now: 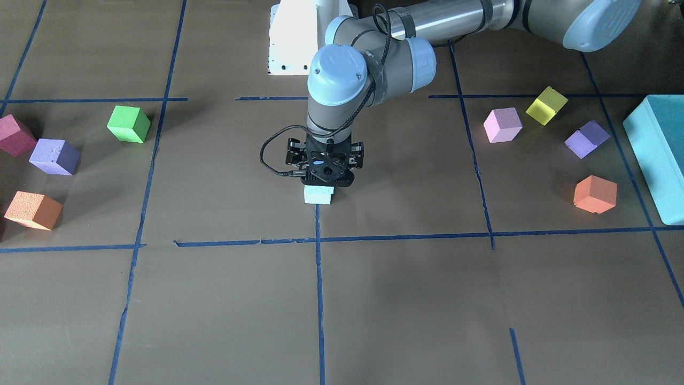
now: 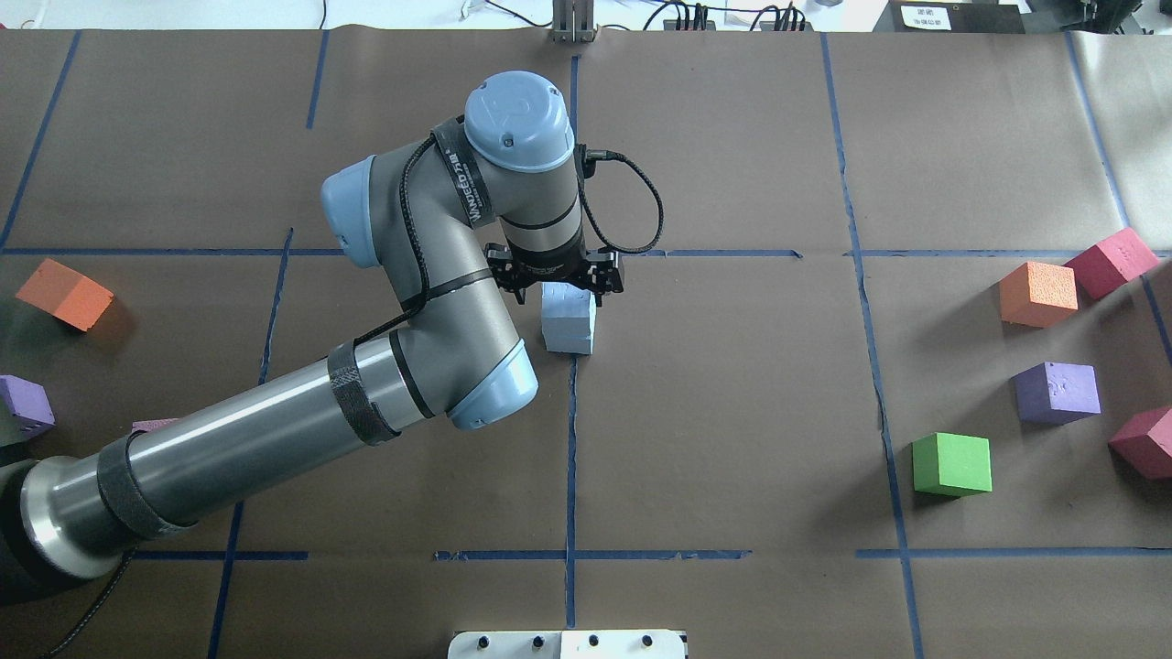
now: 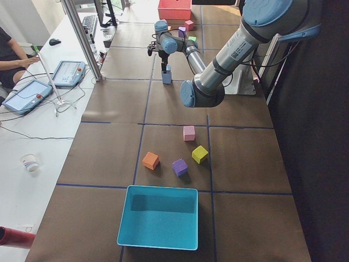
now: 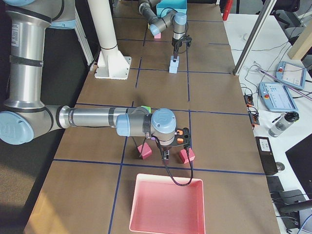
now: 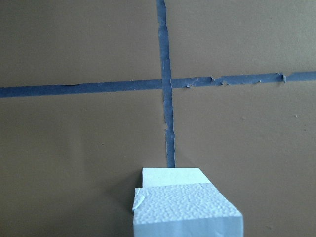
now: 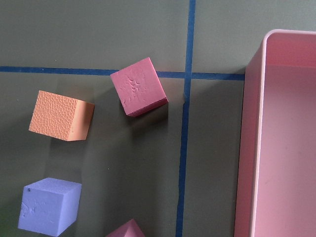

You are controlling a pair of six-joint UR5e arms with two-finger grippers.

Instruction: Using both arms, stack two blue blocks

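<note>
I find the left end effector point(image 2: 560, 288) directly above the stacked blocks point(image 2: 568, 322). I cannot tell its grip, nor the right end effector's point(image 4: 165, 156).

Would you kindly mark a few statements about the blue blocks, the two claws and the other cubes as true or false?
1. The blue blocks stand one on the other. True.
2. The left claw is right over that stack. True.
3. The green cube lies in the teal box. False: it sits on the table paper, towards the opposite end from the box.
4. The right claw is at the stack too. False: it hangs near the pink tray, far from the stack.
5. The red cubes are in the pink tray. False: they lie on the table beside it.
</note>
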